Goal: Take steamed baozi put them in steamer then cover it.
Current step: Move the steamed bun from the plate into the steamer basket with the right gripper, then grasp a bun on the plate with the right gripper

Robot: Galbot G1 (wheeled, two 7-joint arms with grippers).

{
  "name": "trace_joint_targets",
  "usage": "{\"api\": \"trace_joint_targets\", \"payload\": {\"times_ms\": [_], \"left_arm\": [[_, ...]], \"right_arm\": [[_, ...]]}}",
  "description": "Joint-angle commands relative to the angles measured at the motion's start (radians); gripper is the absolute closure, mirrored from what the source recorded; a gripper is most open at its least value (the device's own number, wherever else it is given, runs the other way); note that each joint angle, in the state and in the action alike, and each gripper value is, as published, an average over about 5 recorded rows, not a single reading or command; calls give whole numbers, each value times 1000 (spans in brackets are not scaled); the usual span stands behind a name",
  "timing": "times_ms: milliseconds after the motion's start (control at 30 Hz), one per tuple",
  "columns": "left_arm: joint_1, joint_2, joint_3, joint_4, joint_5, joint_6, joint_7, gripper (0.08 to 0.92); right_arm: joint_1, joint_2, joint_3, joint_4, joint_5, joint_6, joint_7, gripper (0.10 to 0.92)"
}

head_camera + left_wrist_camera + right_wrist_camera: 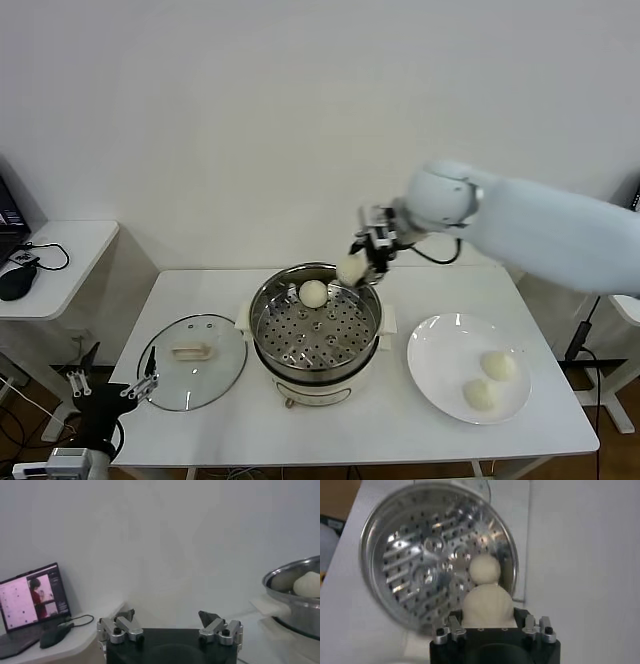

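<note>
- The right gripper (358, 262) is gripping one baozi (350, 268) between its fingers and holding it in the air over the far right rim of the steamer (372, 322).
- A second baozi (313, 293) is sitting on the perforated floor near the far wall, leaving most of the basket floor bare.
- Two more buns (497, 364) (479, 394) are lying on the right side of the white plate (430, 360), which is sitting just right of the steamer.
- The glass cover (193, 375) is lying flat on the table (400, 430) left of the steamer, its rim close to the pot's side.
- The left gripper (110, 385) is hanging off the table's near left corner, jaws spread wide and gripping nothing.
</note>
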Motion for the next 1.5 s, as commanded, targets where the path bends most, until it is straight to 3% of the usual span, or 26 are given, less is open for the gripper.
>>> {"api": "trace_joint_targets", "payload": {"times_ms": [33,567,933,1167,1500], "left_arm": [[4,-5,-13,-13,0,1,0,177],[3,-21,-20,-20,1,0,1,177],[0,-18,-20,-18,0,-1,0,177],[1,-16,-18,-18,0,-1,0,177],[-4,-10,-7,-18,-1,-1,1,177]], "right_arm": [[-115,296,-34,-146,85,-105,133,389],[-208,412,-32,-267,50,-125,174,385],[-182,388,-36,-235,61,-136,124,371],[-58,259,-38,-127,24,-85,-37,222],[109,-120,-58,107,-90,71,-229,202]]}}
